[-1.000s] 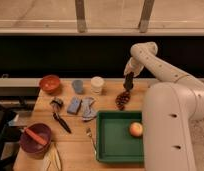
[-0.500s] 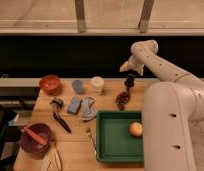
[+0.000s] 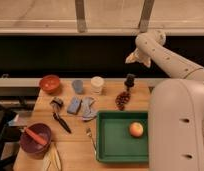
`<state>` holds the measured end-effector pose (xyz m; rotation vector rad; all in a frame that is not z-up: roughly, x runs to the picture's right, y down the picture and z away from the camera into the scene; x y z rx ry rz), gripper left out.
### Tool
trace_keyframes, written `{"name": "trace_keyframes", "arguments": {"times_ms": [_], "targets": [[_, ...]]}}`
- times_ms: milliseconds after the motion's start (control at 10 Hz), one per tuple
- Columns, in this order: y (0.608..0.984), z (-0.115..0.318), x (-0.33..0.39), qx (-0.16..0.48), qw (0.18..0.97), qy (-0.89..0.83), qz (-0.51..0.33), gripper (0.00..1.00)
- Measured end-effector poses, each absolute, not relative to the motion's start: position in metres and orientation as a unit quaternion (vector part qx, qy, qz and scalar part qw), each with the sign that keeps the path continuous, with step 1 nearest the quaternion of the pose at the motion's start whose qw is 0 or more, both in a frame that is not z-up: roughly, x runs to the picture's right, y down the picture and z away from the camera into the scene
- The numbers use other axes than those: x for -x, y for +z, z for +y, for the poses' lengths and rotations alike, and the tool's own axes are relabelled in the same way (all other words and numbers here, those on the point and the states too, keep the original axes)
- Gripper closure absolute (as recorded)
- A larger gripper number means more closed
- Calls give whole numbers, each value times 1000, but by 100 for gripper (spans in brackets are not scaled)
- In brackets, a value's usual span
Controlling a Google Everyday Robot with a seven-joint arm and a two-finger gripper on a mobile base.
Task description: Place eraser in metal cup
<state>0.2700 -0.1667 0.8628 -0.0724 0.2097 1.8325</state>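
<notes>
An orange fruit [image 3: 136, 129] lies in the green tray [image 3: 107, 141].

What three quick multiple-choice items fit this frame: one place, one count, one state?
1. Where is the round orange fruit?
A. in the green rectangular tray
B. in the red bowl
C. on the bare wood

2. How many cups stand along the table's back?
A. one
B. two
C. three

3. The gripper is:
A. down in the tray
B. up above the small dark metal cup, clear of it
C. resting on the grapes

Answers:
1. A, the fruit lies inside the tray's walls.
2. C, there is a grey-blue cup, a white cup and the dark metal cup.
3. B, dark background shows between the gripper and the cup.
</notes>
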Motion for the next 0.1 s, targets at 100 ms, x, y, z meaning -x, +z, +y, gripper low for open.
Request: {"name": "trace_keyframes", "arguments": {"times_ms": [100], "targets": [[855,-168,-276,25,600,794,91,20]]}}
